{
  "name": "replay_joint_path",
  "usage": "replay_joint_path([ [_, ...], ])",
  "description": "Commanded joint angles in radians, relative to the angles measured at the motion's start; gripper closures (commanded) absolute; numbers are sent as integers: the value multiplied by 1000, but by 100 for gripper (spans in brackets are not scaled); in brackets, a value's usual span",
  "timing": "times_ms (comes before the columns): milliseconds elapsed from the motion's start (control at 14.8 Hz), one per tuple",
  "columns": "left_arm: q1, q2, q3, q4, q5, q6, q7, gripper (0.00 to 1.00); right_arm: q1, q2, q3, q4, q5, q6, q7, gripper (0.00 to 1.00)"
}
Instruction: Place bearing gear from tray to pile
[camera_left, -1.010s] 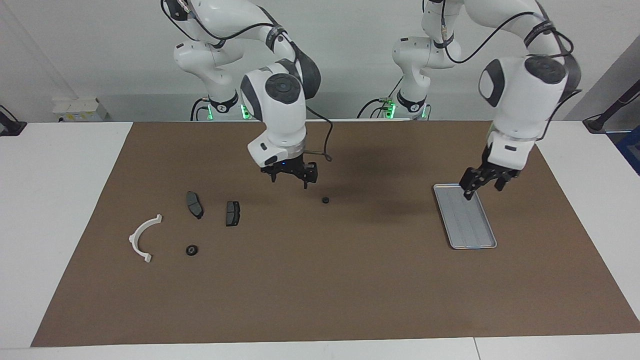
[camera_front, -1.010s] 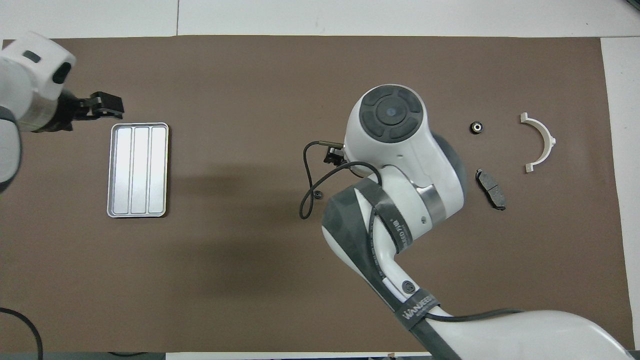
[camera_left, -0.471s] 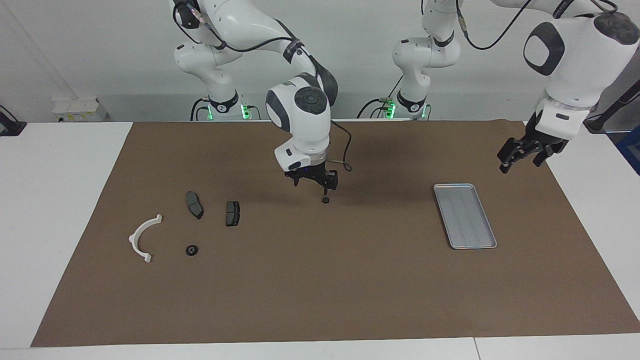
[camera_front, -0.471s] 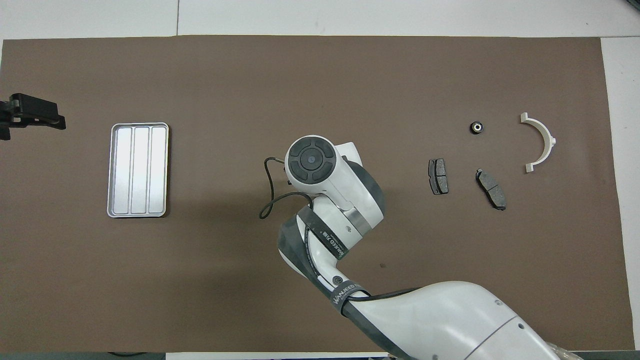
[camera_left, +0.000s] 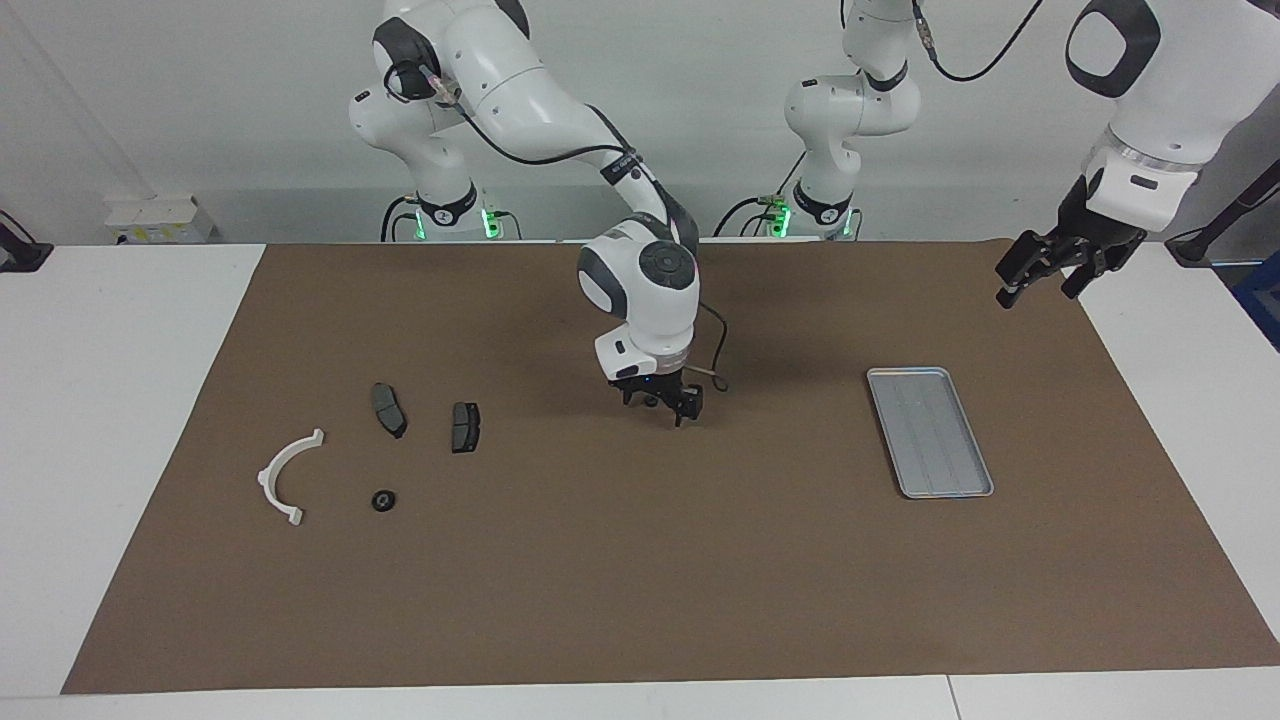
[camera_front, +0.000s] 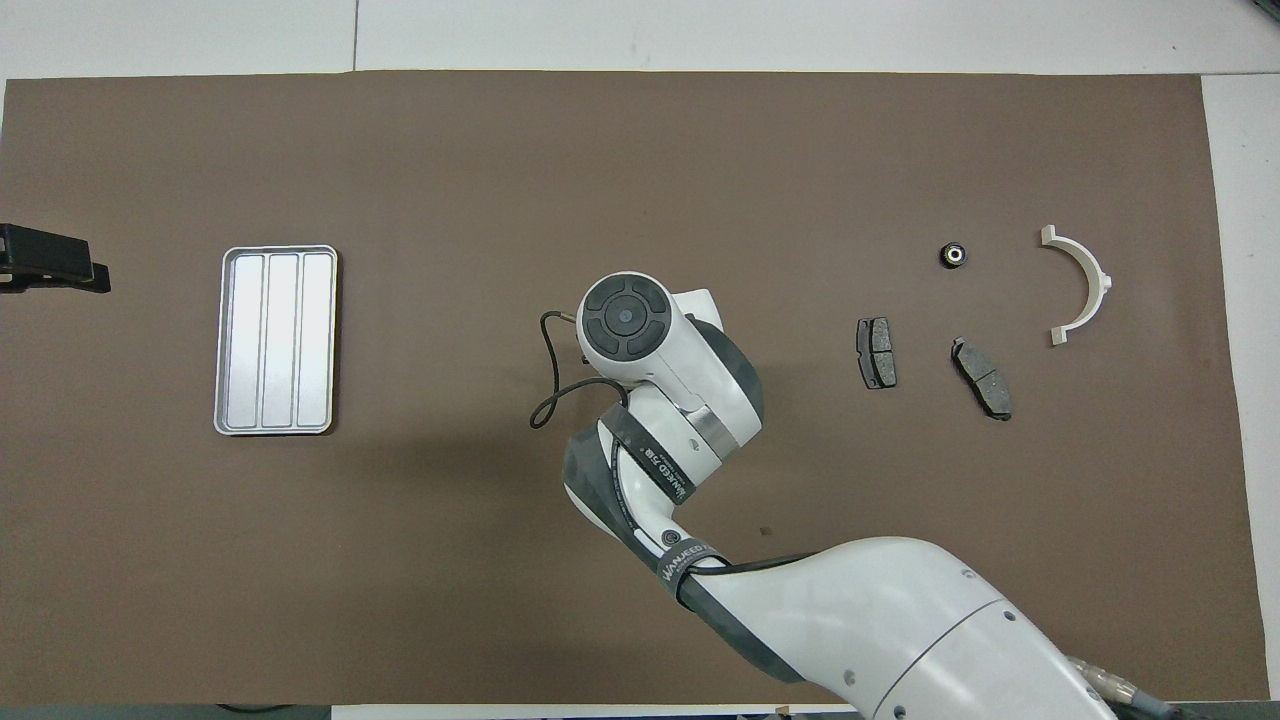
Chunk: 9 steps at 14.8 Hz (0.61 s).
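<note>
Low over mat, right gripper (camera_left: 660, 408) open

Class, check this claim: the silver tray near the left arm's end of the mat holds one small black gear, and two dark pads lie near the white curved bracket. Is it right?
One detail is wrong: the tray holds nothing, as the overhead view shows. The rest stands: it sits toward the left arm's end of the mat, and two dark pads lie near the white curved bracket.
</note>
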Motion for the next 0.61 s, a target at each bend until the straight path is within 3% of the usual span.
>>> replay_joint_path([
  [0, 2, -22, -6, -17, 12, -30, 15, 2, 0, -6, 7, -5, 0, -18, 39, 4],
  [135, -1, -22, -10, -18, 26, -36, 15, 6, -3, -7, 7, -5, 43, -35, 37, 5],
  [337, -5, -22, -17, -18, 34, -48, 21, 0, -3, -7, 7, -7, 54, -53, 36, 10],
  [539, -19, -19, -26, -4, 35, -74, 56, 0, 2, -7, 7, -7, 72, -52, 36, 23],
])
